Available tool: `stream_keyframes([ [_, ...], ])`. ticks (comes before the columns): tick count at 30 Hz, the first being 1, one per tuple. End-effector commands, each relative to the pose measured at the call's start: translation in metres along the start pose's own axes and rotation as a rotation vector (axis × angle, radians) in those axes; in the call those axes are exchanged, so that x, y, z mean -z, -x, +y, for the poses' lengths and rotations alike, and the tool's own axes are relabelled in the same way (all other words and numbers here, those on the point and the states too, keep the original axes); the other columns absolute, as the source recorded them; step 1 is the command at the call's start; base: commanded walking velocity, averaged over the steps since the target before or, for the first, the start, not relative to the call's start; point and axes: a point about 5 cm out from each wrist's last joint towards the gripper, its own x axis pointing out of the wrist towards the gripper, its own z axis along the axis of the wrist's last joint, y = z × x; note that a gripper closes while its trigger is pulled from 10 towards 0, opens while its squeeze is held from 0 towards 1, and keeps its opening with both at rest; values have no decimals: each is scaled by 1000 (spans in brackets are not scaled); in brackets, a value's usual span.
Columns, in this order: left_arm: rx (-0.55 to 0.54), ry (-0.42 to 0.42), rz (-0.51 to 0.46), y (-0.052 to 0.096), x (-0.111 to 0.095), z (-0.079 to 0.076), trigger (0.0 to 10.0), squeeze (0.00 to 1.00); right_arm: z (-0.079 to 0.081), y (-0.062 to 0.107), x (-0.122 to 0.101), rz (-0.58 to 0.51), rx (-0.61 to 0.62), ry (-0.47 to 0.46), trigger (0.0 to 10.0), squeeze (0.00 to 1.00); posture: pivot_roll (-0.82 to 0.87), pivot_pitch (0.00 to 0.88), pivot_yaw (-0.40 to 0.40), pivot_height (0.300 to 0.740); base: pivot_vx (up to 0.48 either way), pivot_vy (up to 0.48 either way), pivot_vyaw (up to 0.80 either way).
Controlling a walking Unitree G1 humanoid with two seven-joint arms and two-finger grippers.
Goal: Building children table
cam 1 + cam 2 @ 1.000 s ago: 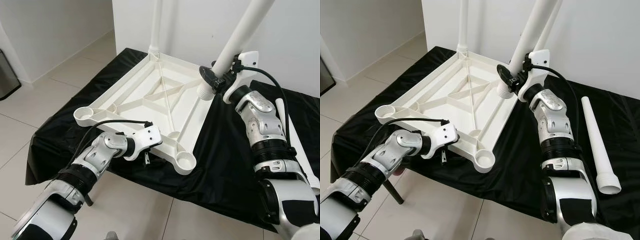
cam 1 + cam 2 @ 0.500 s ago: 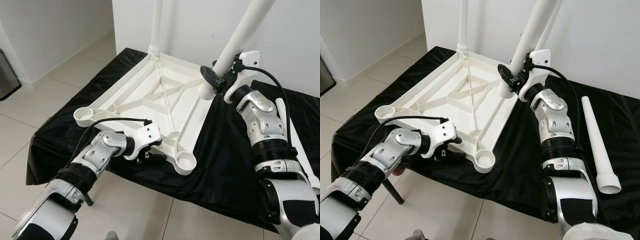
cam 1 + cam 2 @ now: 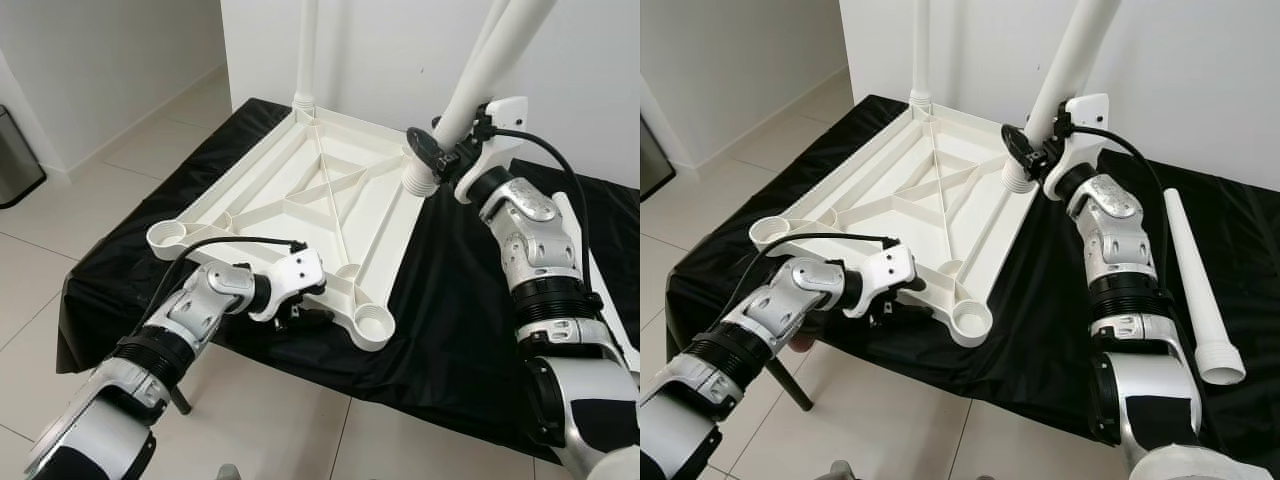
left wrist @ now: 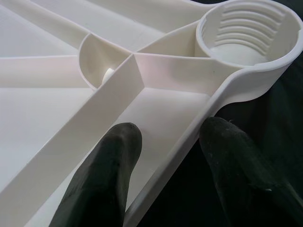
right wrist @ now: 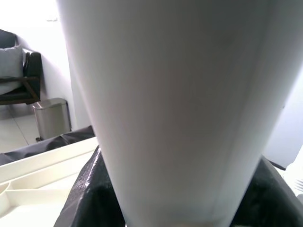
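White tabletop (image 3: 300,200) & legs (image 3: 1195,290), black cloth (image 3: 450,330), black fingers (image 4: 104,179), silver bin (image 3: 18,160).

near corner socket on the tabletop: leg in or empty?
Empty. The near corner socket shows bare threaded walls, no leg inside; left gripper straddles the tabletop rim beside it.

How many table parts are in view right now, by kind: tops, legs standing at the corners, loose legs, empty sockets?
Tabletop, upside down: 1
Legs standing at corners: 2, the far ones
Loose legs: 2, one on the black cloth and one in the right hand
Empty sockets: 2
Total parts: 5
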Motion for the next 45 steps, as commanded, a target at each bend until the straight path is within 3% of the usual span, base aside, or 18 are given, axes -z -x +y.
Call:
stream_keyframes([
  [1, 126, 57, 67, -5, 18, -16, 8784, 0, -3, 2, -4, -11, 13, 4, 10000, 0, -26, 0, -16, 740, 0, 0, 0],
  [2, 122, 74, 64, -5, 19, -16, 7176, 0, -3, 3, -3, -11, 14, 4, 10000, 0, -26, 0, -16, 740, 0, 0, 0],
  [3, 117, 105, 63, -6, 20, -16, 275, 0, -4, 3, -3, -10, 14, 4, 10000, 0, -26, 0, -17, 740, 0, 0, 0],
  [9, 94, 164, 71, -6, 25, -14, 0, 0, -3, 3, -3, -11, 12, 6, 10000, 0, -27, 0, -17, 740, 0, 0, 0],
  [10, 88, 178, 77, -7, 26, -13, 2863, 0, -3, 3, -3, -13, 8, 5, 10000, 0, -27, 0, -17, 740, 0, 0, 0],
  [12, 83, 187, 82, -7, 26, -13, 2863, 0, -2, 2, -4, -14, 6, 5, 10000, 0, -27, 0, -17, 740, 0, 0, 0],
  [13, 64, 215, 88, -8, 28, -11, 4353, 0, -2, 2, -4, -16, 3, 6, 10000, 0, -27, 0, -17, 740, 0, 0, 0],
  [16, 31, 248, 93, -9, 28, -7, 4627, 0, -1, 2, -4, -16, 2, 7, 10000, 0, -27, 0, -16, 740, 0, 0, 0],
  [17, 22, 261, 97, -9, 29, -6, 4392, 0, -1, 3, -4, -17, 2, 6, 10000, 0, -27, 0, -16, 740, 0, 0, 0],
  [18, 1, 265, 105, -8, 31, -4, 2980, 0, -1, 3, -4, -17, 1, 6, 10000, 0, -27, 0, -15, 740, 0, 0, 0],
  [19, 1, 265, 105, -8, 31, -4, 2980, 0, -1, 3, -4, -17, 1, 6, 10000, 0, -27, 0, -15, 740, 0, 0, 0],
  [20, -17, 276, 116, -8, 32, -3, 5765, 0, 0, 3, -4, -17, 1, 7, 10000, 0, -28, 0, -15, 740, 0, 0, 0],
  [21, -42, 290, 125, -7, 34, 0, 9608, 0, 0, 3, -4, -18, 1, 7, 10000, 0, -28, 0, -14, 740, 0, 0, 0],
  [22, -59, 301, 133, -6, 36, 1, 9333, 0, 0, 3, -4, -18, 1, 7, 10000, 0, -28, 0, -14, 740, 0, 0, 0],
  [25, -105, 339, 167, -5, 42, 5, 10000, 0, -1, 3, -5, -20, 1, 7, 10000, 0, -28, 0, -14, 740, 0, 0, 0],
  [28, -160, 372, 217, -1, 50, 10, 10000, 0, 0, 3, -6, -23, 1, 8, 10000, 0, -27, 0, -13, 740, 0, 0, 0],
  [38, -321, 409, 285, 10, 65, 23, 10000, 0, -1, 4, -9, -34, 8, 9, 10000, 0, -30, 0, -10, 740, 0, 0, 0],
  [45, -332, 400, 300, 15, 67, 27, 10000, 0, 0, 6, -9, -29, 6, 8, 10000, 0, -29, 0, -9, 740, 0, 0, 0],
])
